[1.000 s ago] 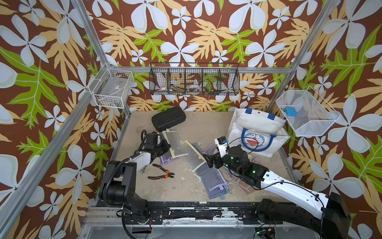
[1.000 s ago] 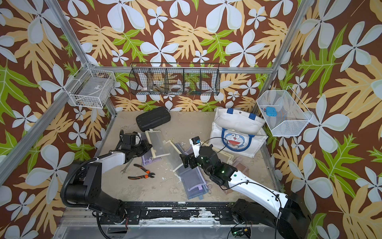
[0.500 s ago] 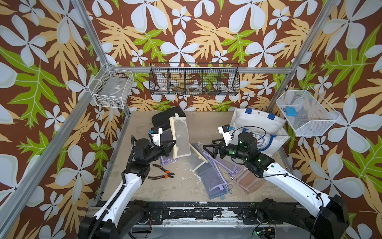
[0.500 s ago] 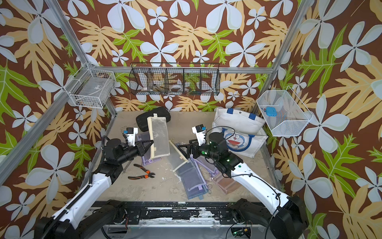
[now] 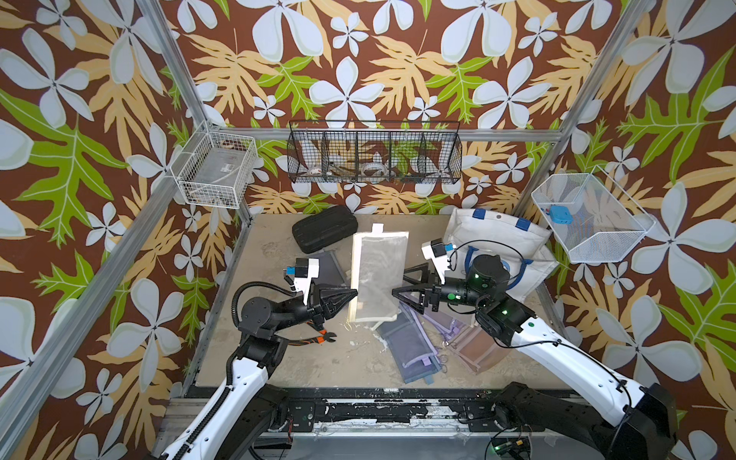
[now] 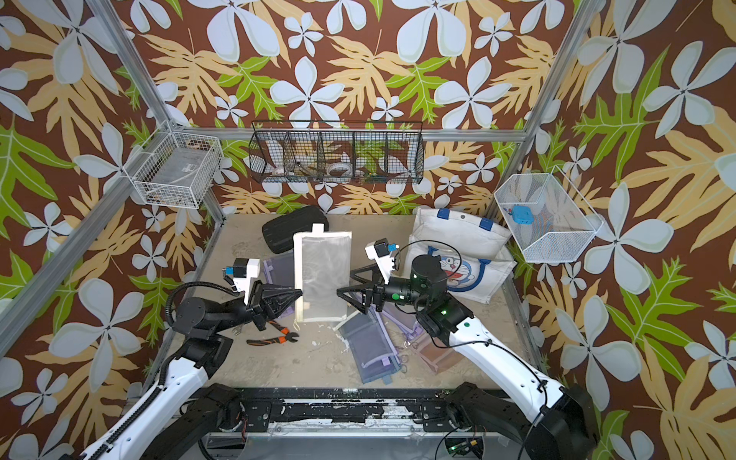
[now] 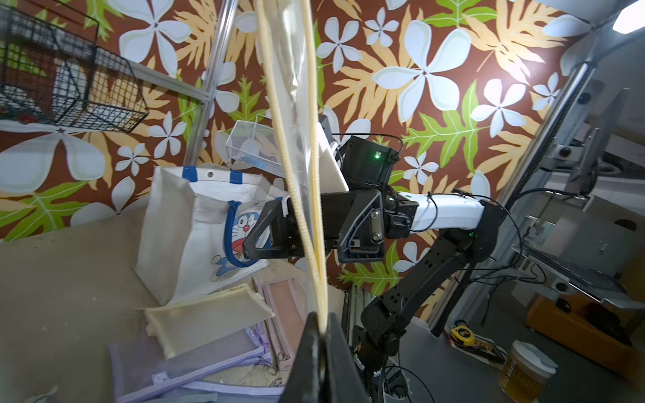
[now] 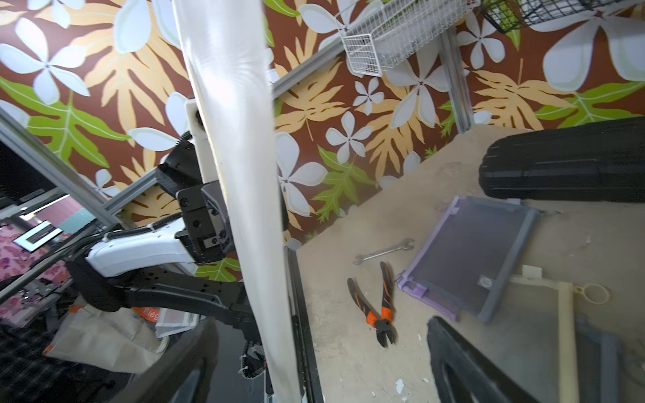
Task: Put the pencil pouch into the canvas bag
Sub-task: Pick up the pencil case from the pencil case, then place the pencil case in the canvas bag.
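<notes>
The left fingers [image 5: 336, 296] are clamped on one edge of the pouch [image 5: 378, 271], holding it off the desk [image 5: 338, 360]. The right fingers [image 7: 363, 226] stand apart, astride its opposite edge. The bag [image 5: 502, 235] stands back right.

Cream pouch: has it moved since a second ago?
Yes. The cream pouch, held by the left gripper, has lifted off the table and shifted toward the canvas bag.

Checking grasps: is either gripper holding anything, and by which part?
Left gripper pinches the pencil pouch by one long edge; right gripper is open, holding nothing.
</notes>
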{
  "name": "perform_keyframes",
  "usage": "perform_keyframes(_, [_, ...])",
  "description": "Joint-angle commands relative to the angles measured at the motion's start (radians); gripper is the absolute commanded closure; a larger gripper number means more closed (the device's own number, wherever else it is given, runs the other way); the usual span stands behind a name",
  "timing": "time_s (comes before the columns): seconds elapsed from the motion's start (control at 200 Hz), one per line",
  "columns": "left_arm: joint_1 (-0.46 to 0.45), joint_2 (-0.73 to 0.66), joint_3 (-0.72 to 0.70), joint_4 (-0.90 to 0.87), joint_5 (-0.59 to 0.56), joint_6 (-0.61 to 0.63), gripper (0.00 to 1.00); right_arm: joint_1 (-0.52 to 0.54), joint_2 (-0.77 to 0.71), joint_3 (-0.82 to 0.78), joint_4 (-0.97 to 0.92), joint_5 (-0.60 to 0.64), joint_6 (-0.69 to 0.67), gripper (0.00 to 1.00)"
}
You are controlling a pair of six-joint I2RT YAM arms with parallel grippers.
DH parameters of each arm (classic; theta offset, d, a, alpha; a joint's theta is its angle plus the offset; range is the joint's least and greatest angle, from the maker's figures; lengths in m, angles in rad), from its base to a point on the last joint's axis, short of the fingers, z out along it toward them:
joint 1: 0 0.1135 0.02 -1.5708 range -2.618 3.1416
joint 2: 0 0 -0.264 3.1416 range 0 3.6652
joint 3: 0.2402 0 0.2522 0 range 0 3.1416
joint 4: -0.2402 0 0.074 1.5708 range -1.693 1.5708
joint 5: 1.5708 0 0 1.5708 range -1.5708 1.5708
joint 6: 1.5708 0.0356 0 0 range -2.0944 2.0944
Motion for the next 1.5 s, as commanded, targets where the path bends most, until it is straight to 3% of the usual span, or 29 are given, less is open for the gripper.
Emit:
perform_keyframes(0.0, [-0.024,0.005,0.012,0.084,0.061,-0.027,1.0,0.0,-0.017,-0.008,0.136,-0.074,0.029,0.15])
perform_keyframes(0.255, [-0.062,0.044,0.022,0.088,0.074,-0.018,1.0,0.003,-0.031,-0.029,0.242,-0.092,0.084,0.51])
perform_keyframes(0.49, [-0.067,0.072,0.018,0.088,0.063,-0.016,1.0,0.004,-0.075,-0.03,0.195,-0.064,0.04,1.0])
perform_keyframes(0.615, [-0.067,0.091,0.018,0.073,0.042,-0.017,0.99,0.003,-0.117,-0.017,0.091,-0.018,-0.035,1.0])
perform_keyframes(0.661, [-0.067,0.092,0.018,0.045,0.011,-0.004,0.75,0.003,-0.139,0.0,0.022,0.028,-0.08,1.0])
perform_keyframes(0.706, [-0.067,0.089,0.019,0.008,-0.032,0.017,0.42,0.003,-0.154,0.031,-0.076,0.095,-0.145,1.0])
perform_keyframes(0.741, [-0.066,0.082,0.021,-0.024,-0.083,0.028,0.21,0.002,-0.163,0.073,-0.176,0.179,-0.205,1.0])
perform_keyframes(0.776, [-0.067,0.076,0.026,-0.069,-0.138,0.045,0.1,0.003,-0.164,0.124,-0.275,0.257,-0.272,1.0])
perform_keyframes(0.831, [-0.067,0.066,0.034,-0.141,-0.234,0.079,0.01,0.003,-0.157,0.205,-0.417,0.396,-0.377,1.0])
perform_keyframes(0.971, [-0.067,0.09,0.068,-0.33,-0.417,0.148,0.0,0.002,-0.073,0.433,-0.69,0.787,-0.604,1.0])
perform_keyframes(1.176, [-0.067,0.112,0.026,-0.368,-0.486,0.105,0.0,-0.006,0.066,0.613,-0.784,1.257,-0.926,1.0])
perform_keyframes(1.321, [-0.067,0.113,-0.025,-0.261,-0.417,0.017,0.0,-0.063,0.111,0.634,-0.769,1.348,-1.175,1.0])
perform_keyframes(1.496, [-0.065,0.097,-0.011,-0.256,-0.374,0.002,0.01,-0.259,0.126,0.655,-0.759,1.295,-1.223,1.0])
